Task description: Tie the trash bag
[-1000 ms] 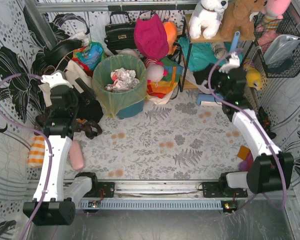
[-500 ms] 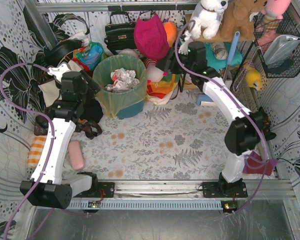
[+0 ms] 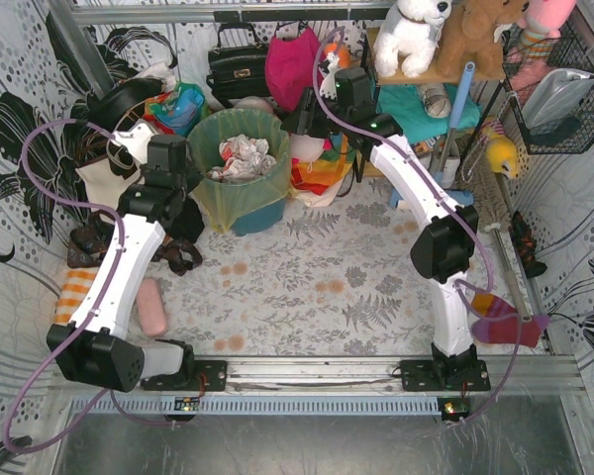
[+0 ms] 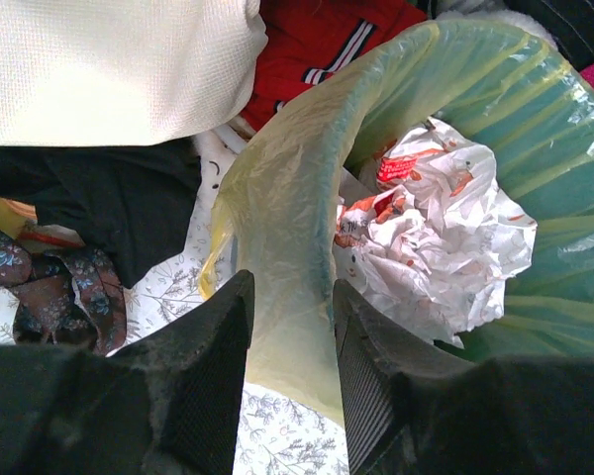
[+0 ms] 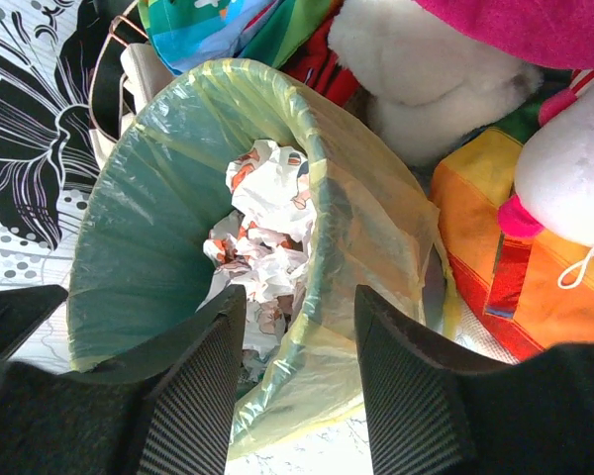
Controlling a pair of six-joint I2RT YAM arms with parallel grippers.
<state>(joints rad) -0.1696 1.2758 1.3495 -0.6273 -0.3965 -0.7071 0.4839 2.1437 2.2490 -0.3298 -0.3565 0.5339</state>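
Both arms have swung in on the trash bag (image 3: 216,201) since a second ago. The right one came from just right of the middle of the counter (image 3: 327,287), the left one moved a short way across, and both sets of fingers have narrowed on the way. The left fingers (image 4: 240,327) now stand part-way open astride the bag's turned-down rim: one finger is outside the yellow plastic, the other inside, over the mouth. Whether either touches the plastic cannot be told. The right fingers (image 5: 236,336) are likewise part-way open, astride the opposite rim, with the rim band running up through the gap between them. The bag lines the teal bin (image 3: 262,216), its top folded down over the bin's edge — untied, mouth open. Crumpled paper (image 4: 445,237) lies inside it, just beyond the inner finger of each pair. Out past the left fingers' outer side lies a cream bag (image 4: 109,59); beyond the right fingers' outer side a white plush toy (image 5: 416,59) sits close against the bag.
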